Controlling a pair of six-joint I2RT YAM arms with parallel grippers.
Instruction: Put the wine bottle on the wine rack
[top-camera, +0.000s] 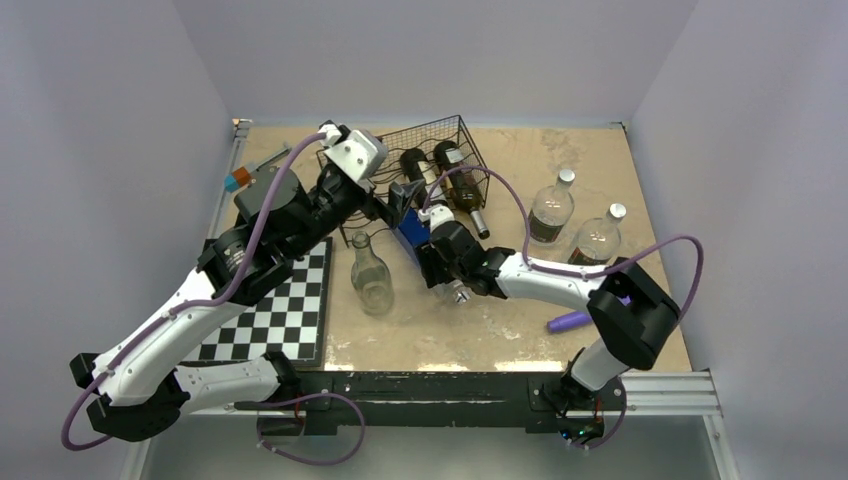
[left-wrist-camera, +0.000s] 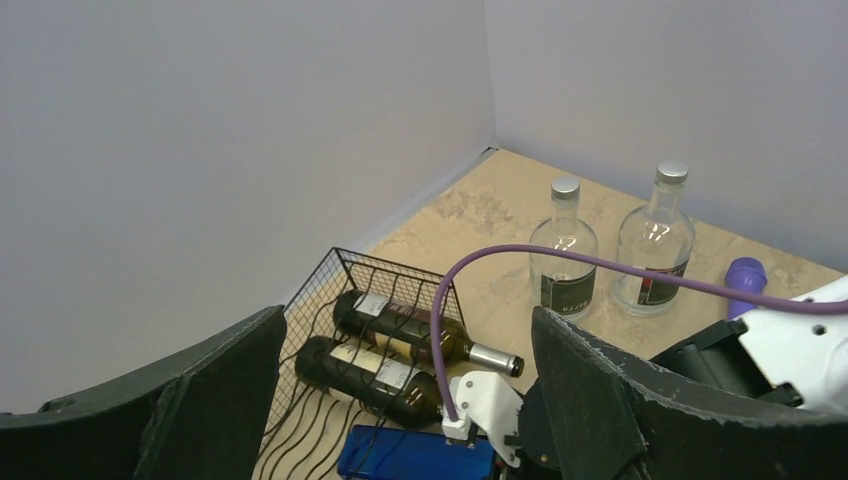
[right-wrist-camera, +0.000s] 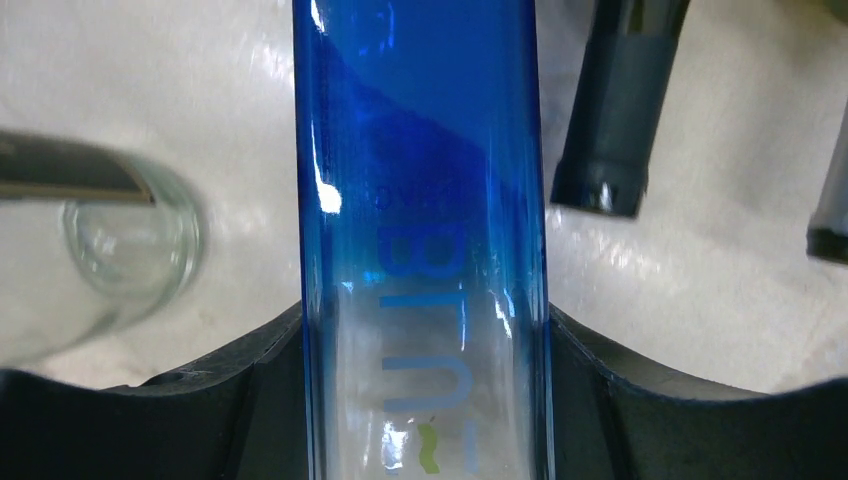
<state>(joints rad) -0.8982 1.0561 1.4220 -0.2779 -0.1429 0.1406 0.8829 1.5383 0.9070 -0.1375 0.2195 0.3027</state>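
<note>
The wine bottle (right-wrist-camera: 420, 150) is blue glass fading to clear, and my right gripper (right-wrist-camera: 425, 400) is shut on its body, both fingers pressed to its sides. From above, the bottle (top-camera: 410, 228) is held tilted just in front of the wine rack (top-camera: 445, 130), a black wire-mesh rack with two dark bottles (top-camera: 420, 170) lying in it. My left gripper (top-camera: 392, 203) hovers beside the rack's front, its jaws wide open with nothing held. In the left wrist view the blue bottle (left-wrist-camera: 420, 455) shows low between the left fingers (left-wrist-camera: 600, 400), below the rack (left-wrist-camera: 330, 290).
An empty clear bottle (top-camera: 372, 275) stands just left of the held bottle. Two clear bottles with silver caps (top-camera: 552, 210) (top-camera: 598, 238) stand at the right. A purple object (top-camera: 568, 321) lies near the right arm. A checkerboard mat (top-camera: 270, 310) covers the left front.
</note>
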